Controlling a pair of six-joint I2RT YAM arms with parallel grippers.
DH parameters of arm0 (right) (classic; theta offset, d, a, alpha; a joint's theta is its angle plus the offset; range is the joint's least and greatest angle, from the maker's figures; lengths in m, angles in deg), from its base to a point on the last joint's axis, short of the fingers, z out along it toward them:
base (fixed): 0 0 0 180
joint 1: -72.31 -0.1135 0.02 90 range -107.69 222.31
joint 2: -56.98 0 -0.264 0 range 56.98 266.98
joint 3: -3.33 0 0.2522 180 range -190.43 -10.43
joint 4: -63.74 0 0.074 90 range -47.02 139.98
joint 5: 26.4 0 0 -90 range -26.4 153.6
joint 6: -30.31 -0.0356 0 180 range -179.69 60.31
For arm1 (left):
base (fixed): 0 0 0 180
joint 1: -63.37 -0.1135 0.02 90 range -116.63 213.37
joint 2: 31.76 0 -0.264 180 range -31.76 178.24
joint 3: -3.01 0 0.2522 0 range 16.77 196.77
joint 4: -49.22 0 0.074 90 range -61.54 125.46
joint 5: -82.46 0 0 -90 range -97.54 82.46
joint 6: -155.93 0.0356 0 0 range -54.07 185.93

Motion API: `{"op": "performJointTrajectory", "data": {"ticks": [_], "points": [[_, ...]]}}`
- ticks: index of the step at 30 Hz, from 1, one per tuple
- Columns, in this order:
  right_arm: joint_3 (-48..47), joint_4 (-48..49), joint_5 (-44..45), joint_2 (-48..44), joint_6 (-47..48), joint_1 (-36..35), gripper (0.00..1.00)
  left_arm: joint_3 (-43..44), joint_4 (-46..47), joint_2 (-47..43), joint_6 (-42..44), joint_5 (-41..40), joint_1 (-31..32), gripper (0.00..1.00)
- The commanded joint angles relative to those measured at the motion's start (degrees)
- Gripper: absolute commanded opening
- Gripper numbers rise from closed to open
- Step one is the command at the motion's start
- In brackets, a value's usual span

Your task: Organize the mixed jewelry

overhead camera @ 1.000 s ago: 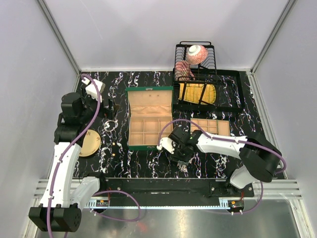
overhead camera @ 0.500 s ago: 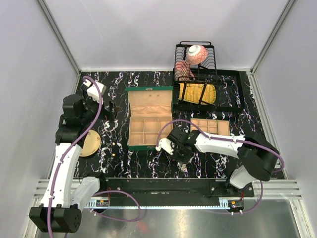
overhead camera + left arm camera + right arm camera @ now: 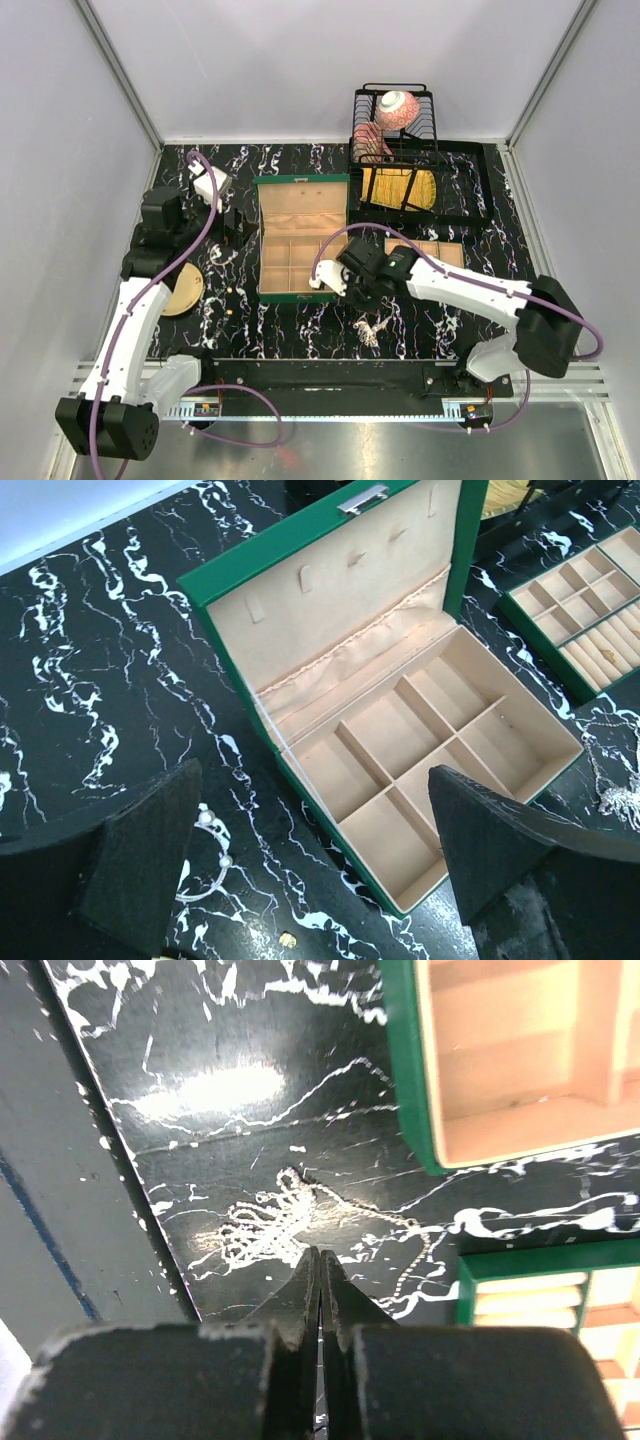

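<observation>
Right now the right gripper [image 3: 362, 300] hangs over the near middle of the black marble table [image 3: 250, 330], just on the near side of the open green jewelry box [image 3: 300, 210]. Its 2 fingers [image 3: 300, 1300] are pressed tight together with no gap. A tangled silvery chain pile [image 3: 265, 1228] lies on the table right by the tips. The chain is thin, and no strand is pinched between them. From above, the chain pile sits a bit nearer than the gripper, between the box and the near edge of the table. The left gripper [image 3: 232, 222] is over the far left part of the table, just left of the box. Its 2 black fingers [image 3: 140, 860] stand wide apart and hold nothing. A thin wire hoop [image 3: 205, 855] with small pale beads lies flat on the table beside the left finger. A tiny gold stud [image 3: 287, 940] lies near the hoop, apart from it. The box has its lid up and beige slots inside. A green tray [image 3: 425, 255] with many small slots sits just right of the box. A round gold plate [image 3: 183, 290] lies at the left side of the table. A black dish rack [image 3: 400, 170] stands at the far right, with a pink bowl [image 3: 397, 108] on top.
</observation>
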Motion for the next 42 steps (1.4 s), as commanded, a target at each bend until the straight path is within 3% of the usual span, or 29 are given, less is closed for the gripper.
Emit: {"op": "performJointTrajectory", "data": {"ticks": [1, 4, 5, 9, 17, 42], "points": [[-4.6, -4.8, 0.2, -3.8, 1.7, -0.3, 0.0, 0.4, 4.2, 1.0, 0.4, 2.3, 1.6, 0.99], [-3.6, -4.9, 1.1, -3.0, 1.5, -0.3, 0.02, 0.0, 4.8, 1.6, 0.4, 2.1, 1.9, 0.99], [-2.4, -4.9, 0.8, -2.6, 1.5, -0.3, 0.1, -0.1, 5.1, 1.6, 0.3, 2.1, 2.0, 0.99], [0.8, -4.0, -0.7, 0.0, 0.9, -0.3, 0.29, -1.2, 6.2, 1.1, 0.3, 1.4, 2.1, 0.99], [5.6, 2.5, -2.4, 3.0, -0.4, -0.3, 0.48, -2.3, 6.2, 0.4, 1.3, -0.3, 2.1, 0.99], [6.9, 9.8, -0.7, 10.1, -2.8, -0.3, 0.44, -3.9, 7.0, 0.1, 2.1, -2.5, 2.1, 0.99]]}}
